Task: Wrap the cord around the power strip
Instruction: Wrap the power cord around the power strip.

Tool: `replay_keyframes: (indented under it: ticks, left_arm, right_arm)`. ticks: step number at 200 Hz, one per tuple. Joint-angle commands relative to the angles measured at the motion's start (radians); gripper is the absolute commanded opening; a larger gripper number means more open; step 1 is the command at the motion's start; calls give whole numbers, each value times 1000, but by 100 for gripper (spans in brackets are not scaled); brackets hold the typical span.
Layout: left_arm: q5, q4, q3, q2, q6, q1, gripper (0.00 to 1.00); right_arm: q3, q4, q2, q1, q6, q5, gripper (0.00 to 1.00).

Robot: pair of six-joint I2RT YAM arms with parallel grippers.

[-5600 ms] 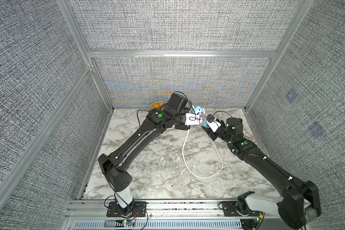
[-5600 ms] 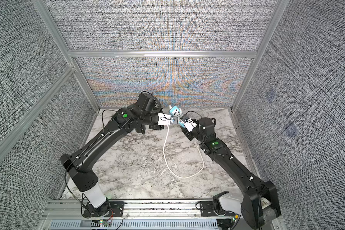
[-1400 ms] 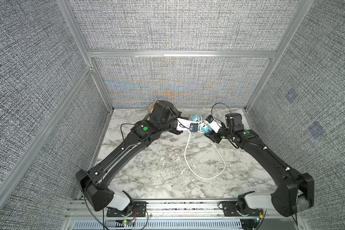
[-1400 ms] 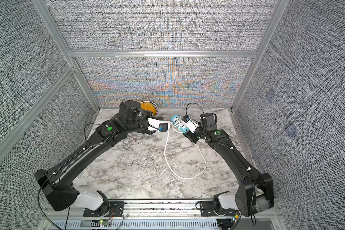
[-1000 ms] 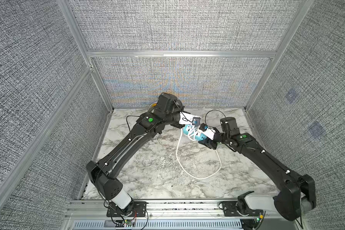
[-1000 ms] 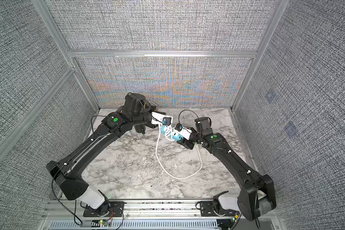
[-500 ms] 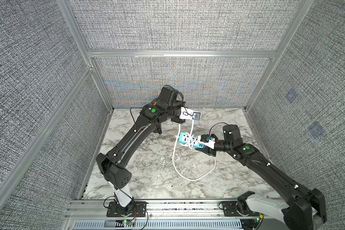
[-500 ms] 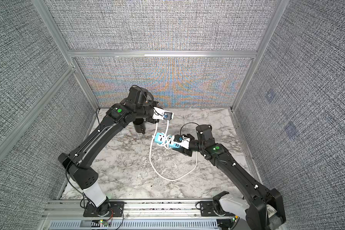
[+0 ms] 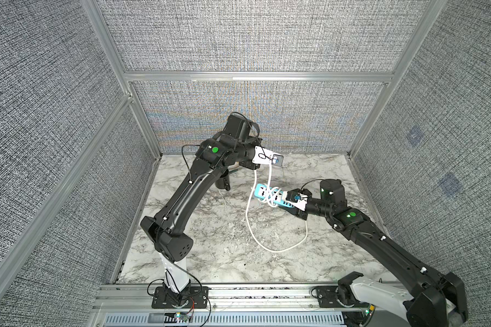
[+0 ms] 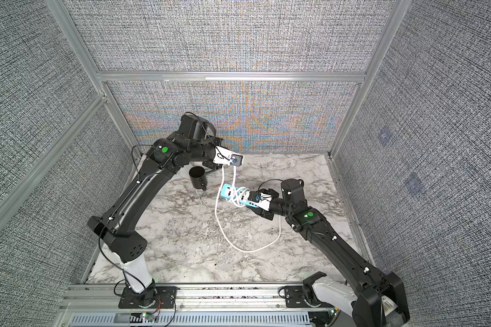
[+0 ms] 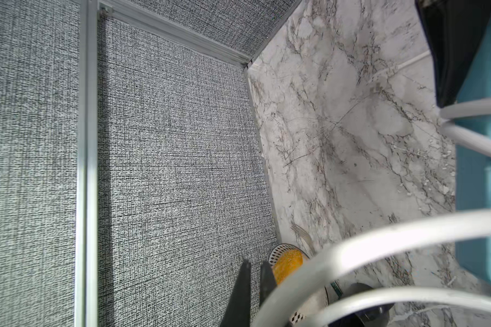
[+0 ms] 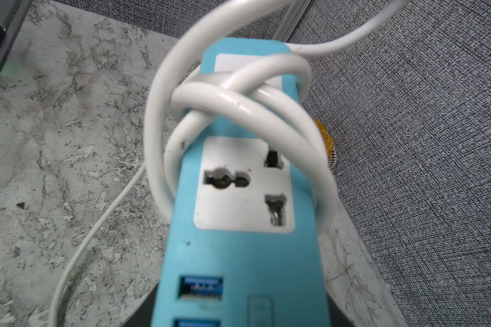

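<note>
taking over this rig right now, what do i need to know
Left hand: shut on the cord, holding it up above the power strip.
Right hand: shut on the strip at its USB end.
Done: a few crossed turns sit around the strip's middle.
Left: a long slack loop lies on the table; probably wind it on too.

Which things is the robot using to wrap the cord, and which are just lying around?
For the job: cord, power strip, left gripper holding the cord, right gripper holding the strip.
Just lying about: black cup, orange thing.
</note>
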Motion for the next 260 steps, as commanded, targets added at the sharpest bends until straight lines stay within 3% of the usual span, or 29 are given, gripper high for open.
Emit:
replay_keyframes:
  ticks: [1, 57, 94, 134, 199, 221, 260]
  left_arm:
    - [-50, 43, 26, -22, -8, 2, 0]
    - [-220, 40, 20, -29, 101, -21, 0]
    - [-242, 75, 17, -26, 132, -23, 0]
    - [-100, 136, -20, 10, 21, -22, 0]
    - [138, 191, -46, 98, -252, 1, 0]
    - [274, 212, -58, 108, -391, 34, 12]
    - [425, 380, -230, 90, -605, 43, 51]
  right_arm:
    - [19, -62, 32, 5, -29, 6, 0]
    - [44, -79, 73, 7, -31, 19, 0]
    - [59, -96, 74, 8, -39, 33, 0]
    - [-17, 30, -11, 9, -64, -138, 0]
    - [-91, 207, -135, 13, 18, -201, 0]
    - [-126, 294, -178, 12, 59, -184, 0]
    - [-115, 345, -180, 12, 100, -178, 0]
